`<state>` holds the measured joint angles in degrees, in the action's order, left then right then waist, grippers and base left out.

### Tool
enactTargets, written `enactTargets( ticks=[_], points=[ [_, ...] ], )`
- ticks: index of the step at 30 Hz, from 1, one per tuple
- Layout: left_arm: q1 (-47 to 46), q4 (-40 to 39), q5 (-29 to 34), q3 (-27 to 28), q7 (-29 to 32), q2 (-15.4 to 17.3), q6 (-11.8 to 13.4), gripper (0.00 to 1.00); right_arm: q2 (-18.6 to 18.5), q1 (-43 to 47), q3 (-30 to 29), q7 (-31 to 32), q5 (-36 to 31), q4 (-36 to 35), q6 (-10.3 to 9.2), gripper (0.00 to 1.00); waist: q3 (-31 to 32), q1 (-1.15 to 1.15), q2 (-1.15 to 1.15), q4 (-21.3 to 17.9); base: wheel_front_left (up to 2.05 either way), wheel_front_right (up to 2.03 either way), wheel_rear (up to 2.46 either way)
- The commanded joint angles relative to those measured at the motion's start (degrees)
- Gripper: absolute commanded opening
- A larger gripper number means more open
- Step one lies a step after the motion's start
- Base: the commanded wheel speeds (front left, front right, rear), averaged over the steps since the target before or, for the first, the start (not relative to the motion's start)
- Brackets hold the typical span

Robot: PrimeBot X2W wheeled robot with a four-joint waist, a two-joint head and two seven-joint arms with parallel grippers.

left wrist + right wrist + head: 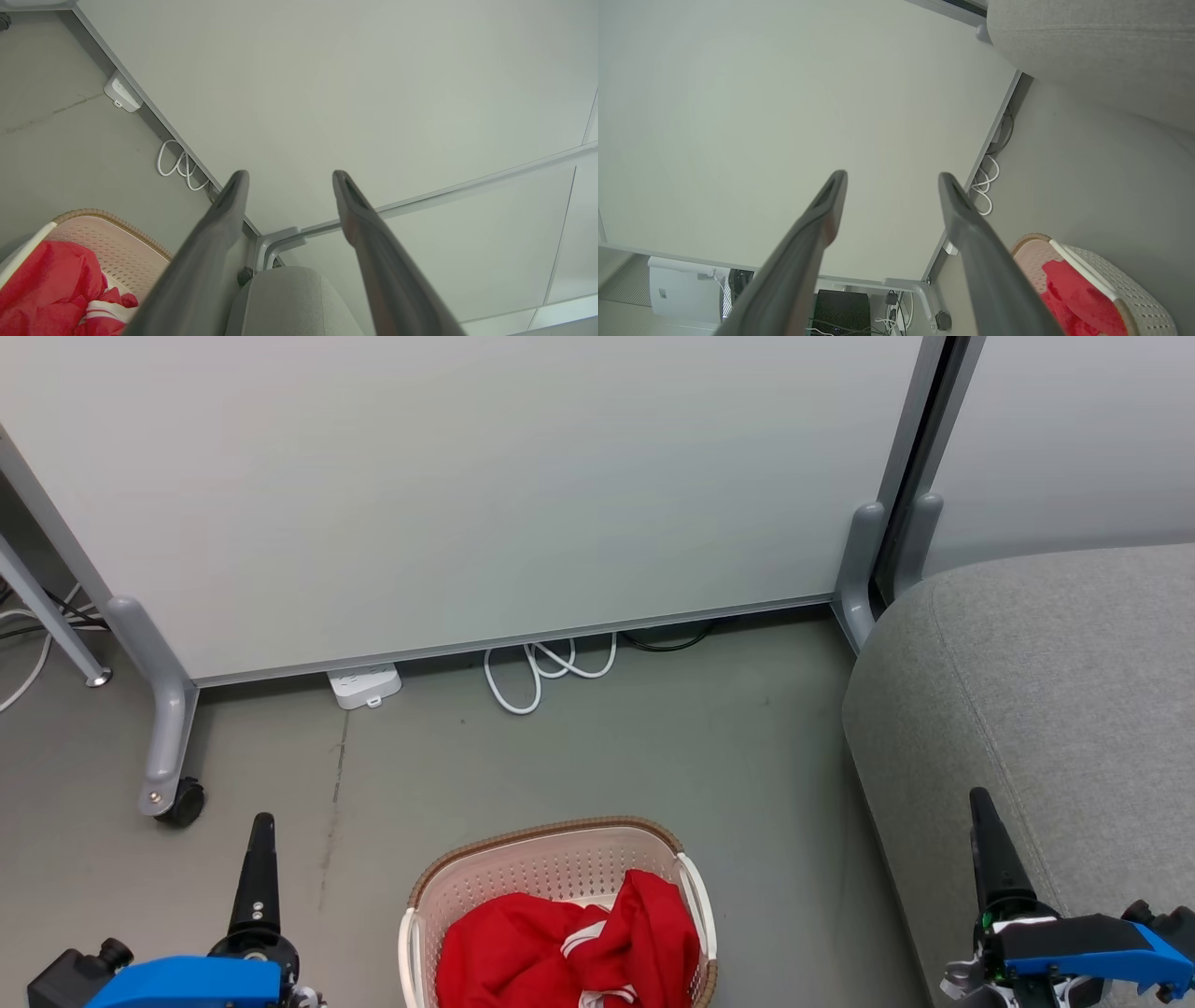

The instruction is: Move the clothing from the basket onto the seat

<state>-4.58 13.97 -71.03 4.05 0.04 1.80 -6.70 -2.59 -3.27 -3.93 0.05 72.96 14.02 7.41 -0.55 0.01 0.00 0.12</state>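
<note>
Clothing (pixel 569 947) not yet moved, by the look of it. Left gripper (pixel 287 179), left of the basket (pixel 551 829): parted wide, holding nothing. Right gripper (pixel 892 179), right of the basket: likewise spread and bare. Between them, heaped inside the basket, red fabric with white stripes showing. Further right of the basket, across a strip of floor (pixel 784 784), the seat (pixel 1074 691), bare where visible. Whole job ahead: reach in, pinch, lift, carry over.
</note>
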Motion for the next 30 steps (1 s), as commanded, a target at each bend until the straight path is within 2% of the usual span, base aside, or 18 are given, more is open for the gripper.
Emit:
enactTargets(
  ticks=[1, 12, 13, 15, 30],
  points=[
    [-1.82, -1.41, 2.92, -0.57, -0.76, 0.65, 0.14, 1.0, -0.2, -1.15, 0.46, -0.69, -2.6, -1.32, 0.08, 1.0, -0.02, -0.01, 0.0, 0.01, 0.0, 0.0, 0.0],
    [-2.29, -2.17, 16.59, -3.57, -3.12, 0.76, 1.28, 1.0, -0.24, -1.39, 2.47, -3.07, -14.35, -1.5, 0.09, 1.0, -0.12, -0.01, 0.0, 0.08, 0.0, 0.0, 0.0],
    [-2.4, -2.03, 21.56, -4.74, -4.1, 0.8, 1.65, 1.0, -0.25, -1.56, 3.21, -4.06, -18.78, -1.31, 0.09, 1.0, -0.14, -0.01, 0.0, 0.13, 0.0, 0.0, 0.0],
    [-2.4, -2.03, 21.56, -4.74, -4.1, 0.8, 1.65, 1.0, -0.25, -1.56, 3.21, -4.06, -18.78, -1.31, 0.09, 1.0, -0.14, -0.01, 0.0, 0.13, 0.0, 0.0, 0.0],
    [-3.21, -0.45, 34.77, -7.14, -6.98, 0.92, 2.35, 1.0, -0.29, -1.72, 5.0, -6.96, -31.03, -0.37, 0.1, 1.0, -0.24, -0.01, 0.0, 0.2, 0.0, 0.0, 0.0]
  ],
)
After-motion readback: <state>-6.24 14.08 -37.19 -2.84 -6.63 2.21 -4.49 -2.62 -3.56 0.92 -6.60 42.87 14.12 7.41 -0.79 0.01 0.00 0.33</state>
